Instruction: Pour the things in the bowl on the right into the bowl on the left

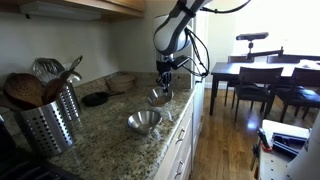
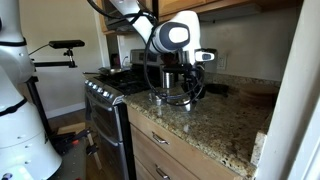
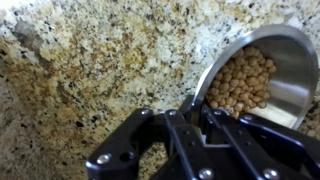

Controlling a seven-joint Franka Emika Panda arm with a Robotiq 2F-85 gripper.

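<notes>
A steel bowl [image 3: 262, 75] filled with small tan round pieces [image 3: 240, 82] shows at the right of the wrist view, tilted. My gripper [image 3: 192, 108] is shut on its near rim. In an exterior view the gripper [image 1: 163, 80] holds that bowl [image 1: 158, 97] just above the granite counter [image 1: 110, 135]. A second, empty steel bowl [image 1: 144, 121] stands on the counter nearer the camera. In an exterior view [image 2: 180, 88] the gripper and held bowl are partly hidden behind cables.
A steel utensil holder [image 1: 48, 120] with wooden spoons stands at the near left. A dark dish [image 1: 95, 99] and a basket [image 1: 120, 82] sit at the counter's back. A stove [image 2: 105, 95] adjoins the counter. A dining table [image 1: 260, 75] stands beyond.
</notes>
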